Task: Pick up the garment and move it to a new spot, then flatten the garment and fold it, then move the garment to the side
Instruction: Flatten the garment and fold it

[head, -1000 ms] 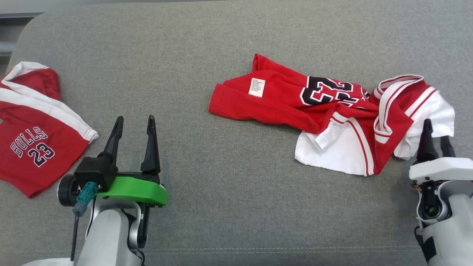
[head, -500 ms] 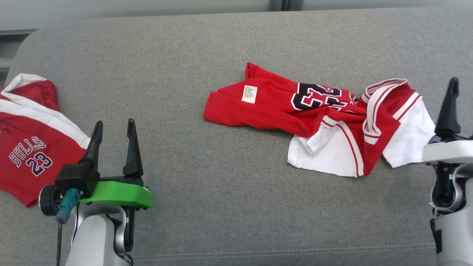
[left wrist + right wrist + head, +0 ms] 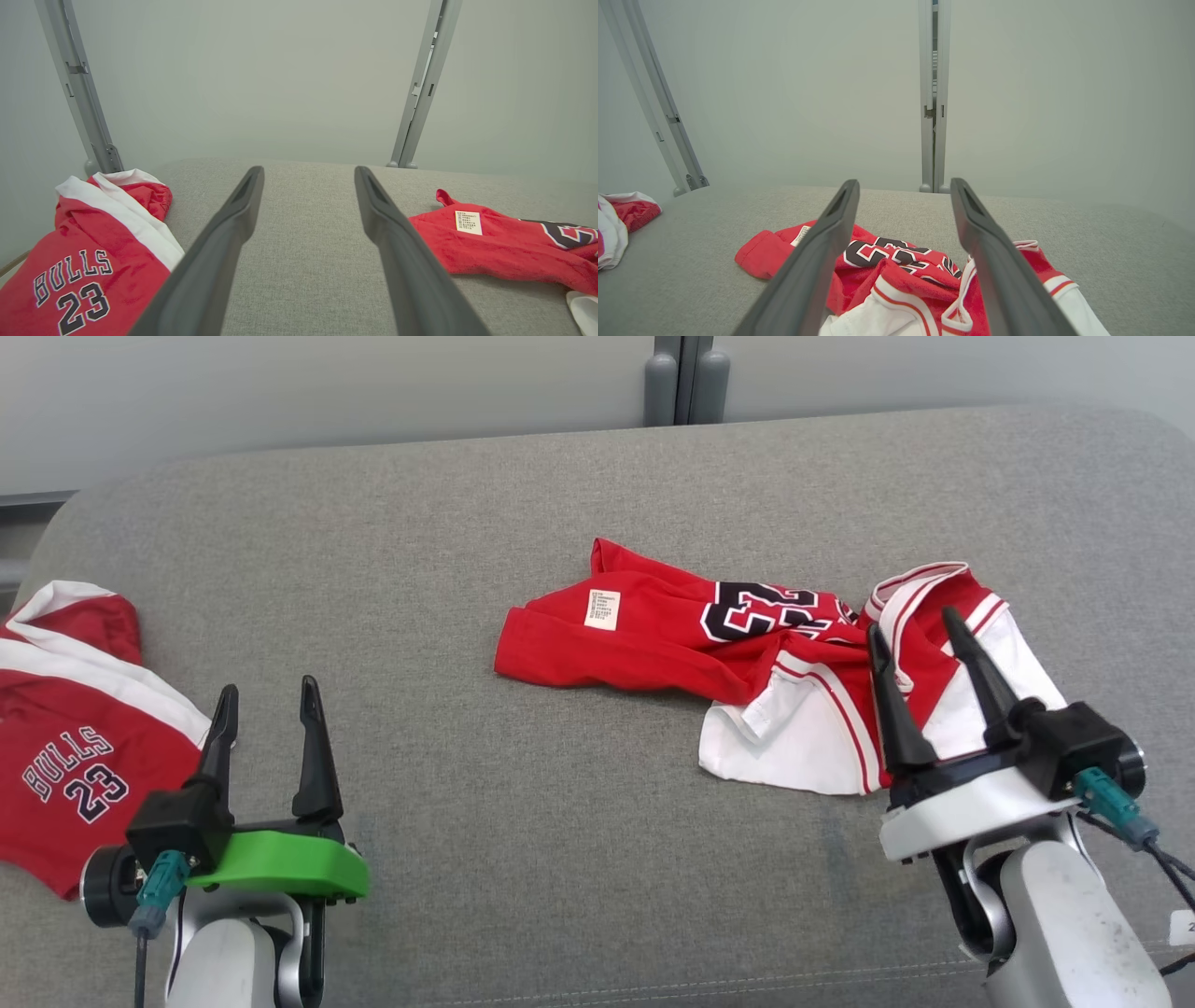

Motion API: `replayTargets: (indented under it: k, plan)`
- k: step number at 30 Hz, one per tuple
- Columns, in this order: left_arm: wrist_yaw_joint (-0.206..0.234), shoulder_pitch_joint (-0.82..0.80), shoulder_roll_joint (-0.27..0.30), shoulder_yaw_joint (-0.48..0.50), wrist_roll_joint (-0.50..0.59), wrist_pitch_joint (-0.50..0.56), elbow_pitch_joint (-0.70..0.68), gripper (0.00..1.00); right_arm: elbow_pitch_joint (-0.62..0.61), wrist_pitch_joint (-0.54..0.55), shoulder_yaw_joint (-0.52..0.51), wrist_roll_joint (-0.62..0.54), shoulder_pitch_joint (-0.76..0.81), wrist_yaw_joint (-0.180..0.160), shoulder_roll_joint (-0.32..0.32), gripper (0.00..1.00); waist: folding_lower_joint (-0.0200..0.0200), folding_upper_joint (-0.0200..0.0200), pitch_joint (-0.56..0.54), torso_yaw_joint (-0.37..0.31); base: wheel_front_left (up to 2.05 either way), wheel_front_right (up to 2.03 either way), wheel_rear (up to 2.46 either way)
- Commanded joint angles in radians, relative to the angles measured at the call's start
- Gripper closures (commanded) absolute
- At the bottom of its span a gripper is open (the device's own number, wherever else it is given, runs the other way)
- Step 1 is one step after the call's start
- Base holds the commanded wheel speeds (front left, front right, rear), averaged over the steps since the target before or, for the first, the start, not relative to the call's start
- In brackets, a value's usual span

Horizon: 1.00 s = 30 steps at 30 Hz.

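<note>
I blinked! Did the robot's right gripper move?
Yes. Against the crumpled shirt, the right gripper swung left, from its right edge to over its striped part.

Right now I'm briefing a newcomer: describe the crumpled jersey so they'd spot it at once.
On the grey cushion, look right of centre, just ahead of the right gripper. The crumpled jersey lies bunched there, red and white. Unlike the second jersey at the left edge, which reads BULLS 23, it shows a small white label.

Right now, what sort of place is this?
Probably a lab test bay, not a home: a fabric-covered grey table, bare wall panels with metal posts, and practice garments, a crumpled jersey and a second jersey.
</note>
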Motion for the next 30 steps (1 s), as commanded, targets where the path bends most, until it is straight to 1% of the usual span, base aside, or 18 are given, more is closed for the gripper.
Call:
replayTargets:
  k: [1,3,7,12,19,23,30]
  plan:
    - [-0.002,0.014,0.002,-0.001,0.006,-0.004,0.004,0.0,0.004,-0.004,0.006,-0.008,0.018,0.0,-0.001,0.0,0.0001,0.0,-0.009,-0.004,0.0,0.0,0.0]
    - [0.0,0.023,0.001,-0.002,0.004,-0.004,0.012,0.0,0.013,-0.004,0.022,-0.044,0.035,0.0,0.002,0.0,0.0001,0.0,-0.019,-0.006,0.0,0.0,0.0]
    - [0.006,0.037,-0.003,-0.002,-0.006,-0.004,0.021,0.0,0.026,-0.004,0.035,-0.076,0.076,0.0,0.023,0.0,0.0001,0.0,-0.033,-0.01,0.0,0.0,0.0]
    - [0.012,0.051,0.001,0.0,0.002,-0.004,0.028,0.0,0.041,-0.004,0.04,-0.08,0.102,0.0,0.04,0.0,0.0001,0.0,-0.042,-0.013,0.0,0.0,0.0]
    - [0.007,0.043,0.008,-0.01,0.003,-0.004,0.037,0.0,0.05,-0.004,0.043,-0.074,0.097,0.0,0.048,0.0,0.0001,0.0,-0.039,-0.004,0.0,0.0,0.0]
    - [-0.002,0.018,0.003,-0.019,-0.009,-0.004,0.039,0.0,0.07,0.028,0.072,-0.073,0.077,0.0,0.025,0.0,0.0001,0.0,-0.025,0.014,0.0,0.0,0.0]
    - [-0.007,-0.014,-0.007,-0.043,-0.019,-0.004,0.048,0.0,0.158,0.106,0.175,-0.074,0.051,0.0,-0.032,0.0,0.0001,0.0,0.017,0.064,0.0,0.0,0.0]
